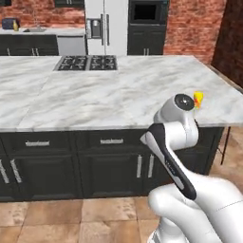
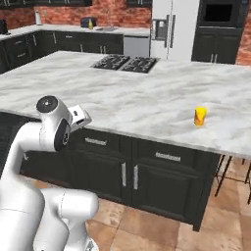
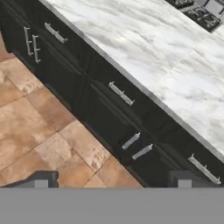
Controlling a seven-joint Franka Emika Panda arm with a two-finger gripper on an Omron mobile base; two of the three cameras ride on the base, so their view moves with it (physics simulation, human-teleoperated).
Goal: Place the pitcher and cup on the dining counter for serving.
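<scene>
One cup (image 2: 199, 116) stands upright on the dining counter (image 2: 122, 93), in the right middle of the right base view, near the front edge of the marble top and alone on that part of it. In the left base view the same cup (image 1: 198, 98) shows at the right middle of the frame, just behind the rounded white joint of the arm (image 1: 176, 124), which hides at most its left edge. It is bright yellow with red-orange marks. One black cooktop (image 2: 125, 63) is built into the counter at the far side, in the upper middle of the right base view, well apart from the cup. In the far upper left of the left base view a small amber thing (image 1: 15, 26) stands on the back worktop beside a dark appliance; it is too small to tell if it is the pitcher. The arm is folded low in front of the black cabinets (image 2: 142, 171), at the lower left of the right base view. In the hand view the two dark fingers (image 3: 40, 179) rise at the bottom left and bottom right of the frame, set wide apart with nothing between them; the gripper (image 3: 111, 181) looks down on the brown tiled floor (image 3: 39, 127) and the cabinet fronts. I count seven silver handles on these fronts in the hand view. One steel fridge (image 2: 169, 28) stands at the upper right of the right base view.
</scene>
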